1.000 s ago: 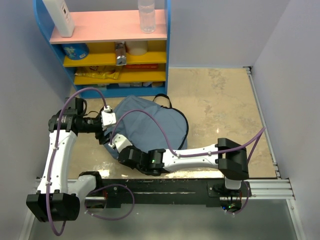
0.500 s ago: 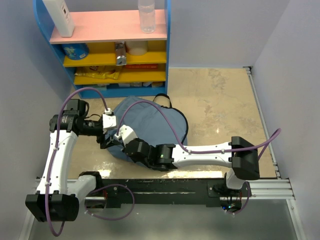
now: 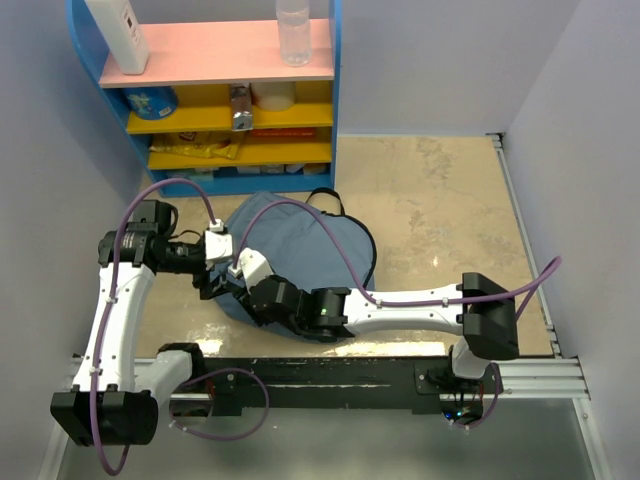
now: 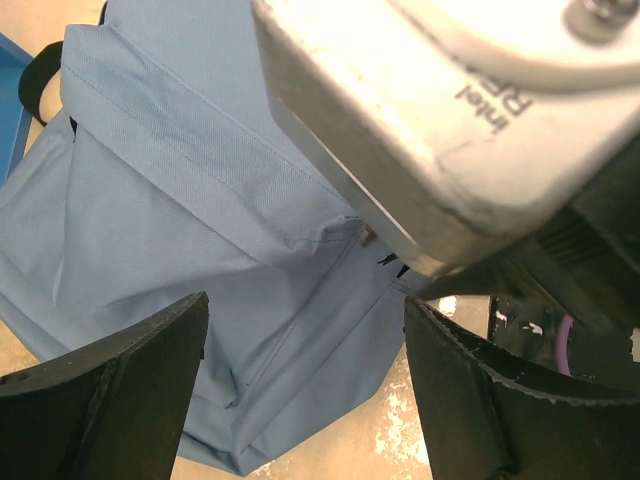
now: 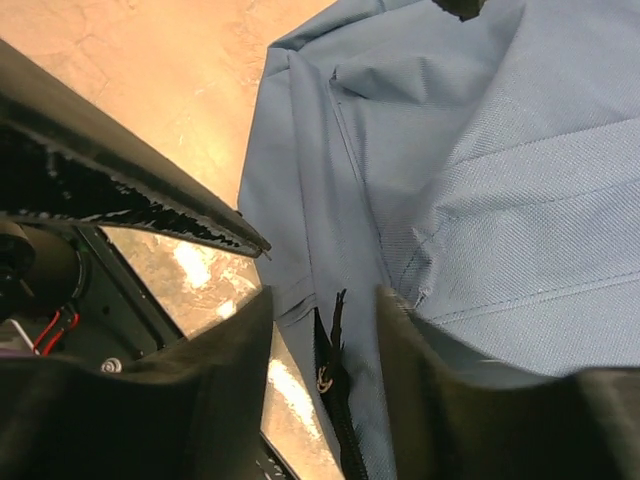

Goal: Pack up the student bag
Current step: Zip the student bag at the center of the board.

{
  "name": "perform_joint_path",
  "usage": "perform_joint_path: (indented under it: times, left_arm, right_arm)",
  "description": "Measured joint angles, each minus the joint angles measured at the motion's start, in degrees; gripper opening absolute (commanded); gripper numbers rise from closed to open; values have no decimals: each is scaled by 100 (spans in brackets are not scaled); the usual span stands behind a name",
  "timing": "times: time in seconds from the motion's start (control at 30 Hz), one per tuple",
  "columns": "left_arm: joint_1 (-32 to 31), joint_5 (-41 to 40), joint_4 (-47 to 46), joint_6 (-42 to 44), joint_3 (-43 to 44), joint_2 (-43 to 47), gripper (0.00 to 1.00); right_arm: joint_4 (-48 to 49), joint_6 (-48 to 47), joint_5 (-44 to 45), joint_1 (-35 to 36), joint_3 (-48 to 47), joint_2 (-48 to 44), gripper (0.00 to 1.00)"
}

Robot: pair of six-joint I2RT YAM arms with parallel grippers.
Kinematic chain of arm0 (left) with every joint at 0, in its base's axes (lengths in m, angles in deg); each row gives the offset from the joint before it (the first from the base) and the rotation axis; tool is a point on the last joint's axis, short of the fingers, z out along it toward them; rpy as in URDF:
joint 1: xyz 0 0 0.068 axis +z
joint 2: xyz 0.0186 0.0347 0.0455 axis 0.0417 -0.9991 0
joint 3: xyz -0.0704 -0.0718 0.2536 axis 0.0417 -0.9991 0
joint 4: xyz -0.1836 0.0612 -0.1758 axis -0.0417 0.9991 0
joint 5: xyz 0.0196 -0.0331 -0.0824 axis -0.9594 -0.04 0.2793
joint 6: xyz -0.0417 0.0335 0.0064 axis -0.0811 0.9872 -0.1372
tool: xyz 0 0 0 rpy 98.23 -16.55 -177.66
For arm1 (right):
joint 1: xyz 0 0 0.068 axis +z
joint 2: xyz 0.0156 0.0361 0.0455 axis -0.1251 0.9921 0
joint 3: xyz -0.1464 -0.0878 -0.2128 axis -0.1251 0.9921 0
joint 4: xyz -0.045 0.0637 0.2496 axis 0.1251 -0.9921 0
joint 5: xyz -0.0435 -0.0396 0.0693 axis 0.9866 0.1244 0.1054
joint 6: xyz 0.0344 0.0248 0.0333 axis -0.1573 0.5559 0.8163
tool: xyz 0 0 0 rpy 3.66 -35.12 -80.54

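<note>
The bag (image 3: 310, 245) lies on the left half of the counter (image 3: 440, 200), just in front of the shelf (image 3: 230, 65) in the far-left corner. Over the last second the right arm (image 3: 400, 305) has swung its elbow out toward the right edge and carried its wrist up to the bag's near-left end. It now sits right beside the left wrist and has barely moved in the last half second. The left fingers (image 4: 120, 390) are spread wide over the fabric and hold nothing. The right fingers (image 5: 200, 400) stand narrowly apart, with the black zipper (image 5: 335, 400) and its pull lying in the gap, not yet pinched. The bag looks shut, so packing has probably not begun. Both wrists appear set up to open it, the right about to close on the pull.
</note>
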Motion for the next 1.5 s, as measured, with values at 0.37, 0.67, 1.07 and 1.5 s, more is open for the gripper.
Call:
perform_joint_path:
  times: [0.37, 0.67, 1.07, 1.5]
  left_arm:
    - [0, -44, 9, 46, -46, 13, 83]
    - [0, -52, 13, 48, -48, 13, 84]
    - [0, -166, -11, 46, -81, 101, 88]
    - [-2, -96, 24, 673, -802, -149, 91]
  right_arm:
    - [13, 74, -39, 0, 131, 7, 51]
    - [17, 155, -59, 7, 214, 31, 37]
    - [52, 221, -87, 2, 188, 387, 0]
    - [144, 754, 203, -68, 1357, -1147, 0]
